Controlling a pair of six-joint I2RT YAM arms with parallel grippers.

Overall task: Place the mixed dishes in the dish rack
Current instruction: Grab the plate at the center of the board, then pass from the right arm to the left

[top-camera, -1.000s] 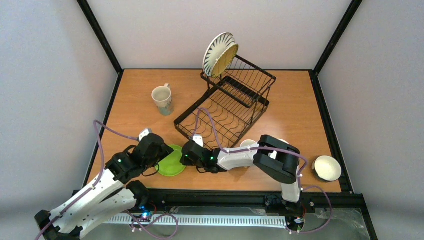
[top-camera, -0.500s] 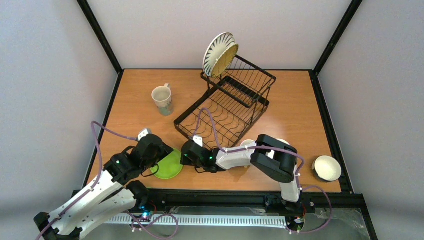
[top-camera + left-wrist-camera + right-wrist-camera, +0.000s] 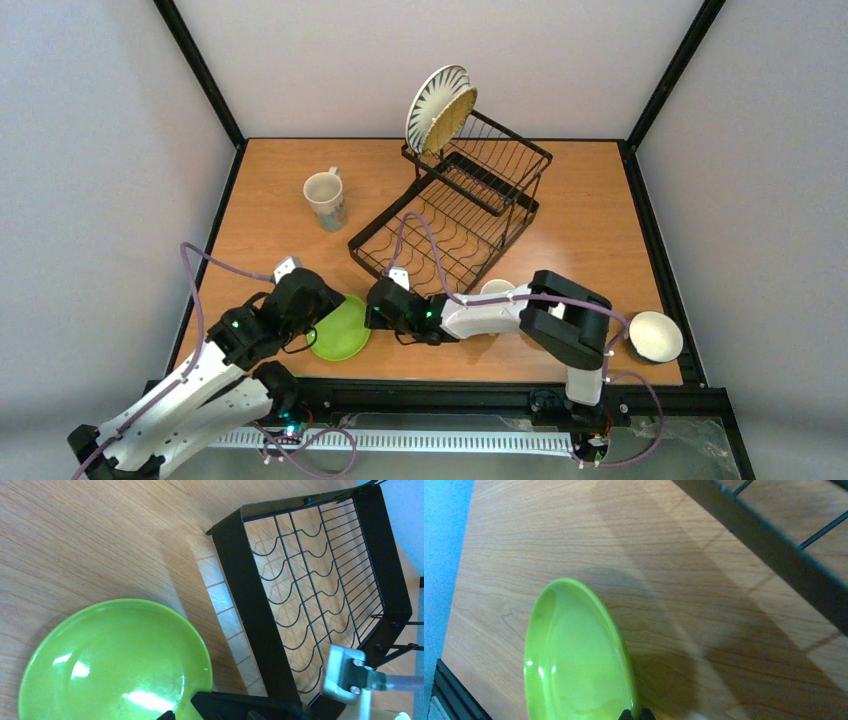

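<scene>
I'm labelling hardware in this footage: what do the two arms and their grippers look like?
The left arm and right arm have white link shells and black joint housings. A purple cable loops along each; green lights glow near the wrists. The left gripper and right gripper are black.

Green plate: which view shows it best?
Left wrist: the green plate fills the view almost face-on. Right wrist shows it slanted and cropped; the top view shows it small, partly under the left arm.

1. Top view: bright, even overhead light, soft shadows on the desk (image 3: 260,220), corners dim.
2. Left wrist: white glare patches on the lime-green plate (image 3: 115,665); the dish rack (image 3: 251,605) casts a lined shadow.
3. Right wrist: the near rack bar is blurred.
</scene>
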